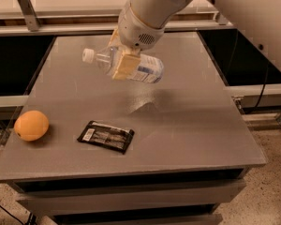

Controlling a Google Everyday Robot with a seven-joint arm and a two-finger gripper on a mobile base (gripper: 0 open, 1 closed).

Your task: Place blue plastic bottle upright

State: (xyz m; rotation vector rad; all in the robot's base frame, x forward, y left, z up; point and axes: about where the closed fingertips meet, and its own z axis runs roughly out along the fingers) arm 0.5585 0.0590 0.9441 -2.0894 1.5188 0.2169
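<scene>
My pincer [125, 62] pinches the bottle [146, 70] mid-body, clear above the worktop [201, 125]. It's near-horizontal, cap pointing left. Grasp done; tipping it upright and setting it down remain.

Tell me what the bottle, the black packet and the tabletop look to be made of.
The blue plastic bottle, held above the table in the end effector: clear glossy plastic, see-through with highlights. The black packet: probably plastic film or foil, flat with a slight sheen. The table: grey matte top, perhaps laminate or painted metal.
</scene>
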